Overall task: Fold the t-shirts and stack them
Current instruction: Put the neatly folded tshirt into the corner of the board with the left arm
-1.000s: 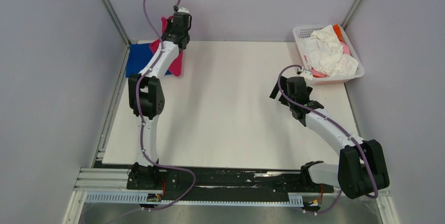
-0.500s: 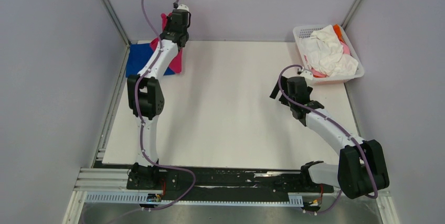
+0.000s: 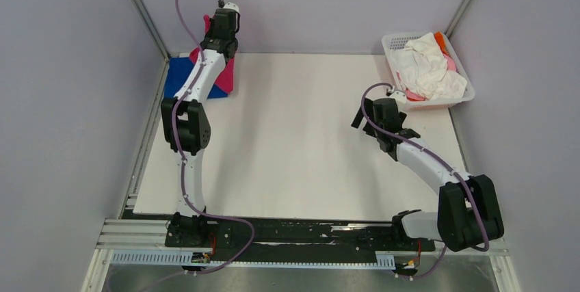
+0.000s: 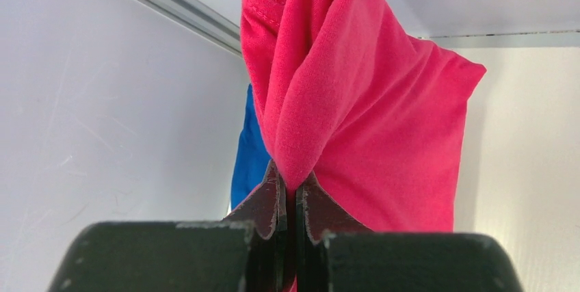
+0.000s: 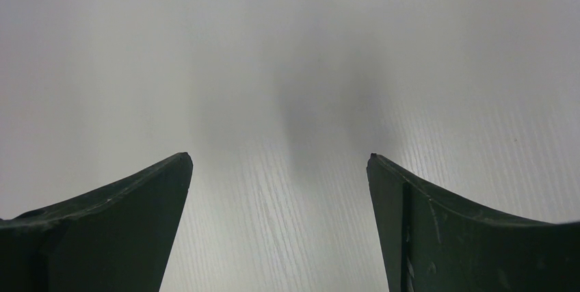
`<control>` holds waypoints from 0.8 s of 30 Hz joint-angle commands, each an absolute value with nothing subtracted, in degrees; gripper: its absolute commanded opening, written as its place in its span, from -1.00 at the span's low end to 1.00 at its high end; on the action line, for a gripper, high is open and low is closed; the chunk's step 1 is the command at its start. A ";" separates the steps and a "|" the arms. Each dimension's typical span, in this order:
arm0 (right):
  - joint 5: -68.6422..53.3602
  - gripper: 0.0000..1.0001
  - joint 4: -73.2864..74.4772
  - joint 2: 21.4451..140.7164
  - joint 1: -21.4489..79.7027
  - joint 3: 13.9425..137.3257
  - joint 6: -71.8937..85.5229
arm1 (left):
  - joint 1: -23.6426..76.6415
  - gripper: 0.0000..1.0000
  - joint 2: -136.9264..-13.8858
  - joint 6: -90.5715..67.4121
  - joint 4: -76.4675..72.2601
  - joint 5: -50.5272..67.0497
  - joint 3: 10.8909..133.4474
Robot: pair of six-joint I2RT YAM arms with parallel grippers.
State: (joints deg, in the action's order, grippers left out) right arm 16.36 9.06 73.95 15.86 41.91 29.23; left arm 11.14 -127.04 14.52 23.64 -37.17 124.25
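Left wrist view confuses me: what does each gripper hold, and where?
Left gripper pinches a bunched fold of the magenta-red t-shirt; right gripper holds nothing.

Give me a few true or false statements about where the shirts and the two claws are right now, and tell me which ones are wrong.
1. The left claw is shut on a fold of the red shirt. True.
2. The right claw is holding a white shirt. False: it is open and empty, above the bare table.
3. The blue shirt lies at the far left corner of the table. True.
4. The basket is empty. False: it holds crumpled white clothes, with bits of pink and orange showing.
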 commanded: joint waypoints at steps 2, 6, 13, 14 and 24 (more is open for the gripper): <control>16.69 1.00 7.25 75.89 15.42 44.88 28.61 | 8.74 -1.00 -124.65 15.35 20.66 -34.64 124.01; 17.13 1.00 7.79 77.35 15.21 45.59 28.58 | 6.98 -1.00 -126.57 15.82 19.98 -34.63 123.77; 17.31 1.00 8.42 78.92 15.07 46.32 28.48 | 3.39 -1.00 -129.11 13.28 18.03 -31.24 122.67; 17.39 1.00 8.46 79.00 15.03 46.38 28.50 | 2.87 -1.00 -129.33 13.32 17.63 -31.05 122.29; 17.49 1.00 8.70 79.78 15.06 46.56 28.35 | -1.27 -1.00 -134.00 10.25 13.25 -30.99 121.15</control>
State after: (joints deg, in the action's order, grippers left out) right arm 16.47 9.21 78.98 15.29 44.31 29.21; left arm 0.89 -132.81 12.86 18.15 -30.68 120.86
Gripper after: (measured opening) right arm 0.998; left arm 0.030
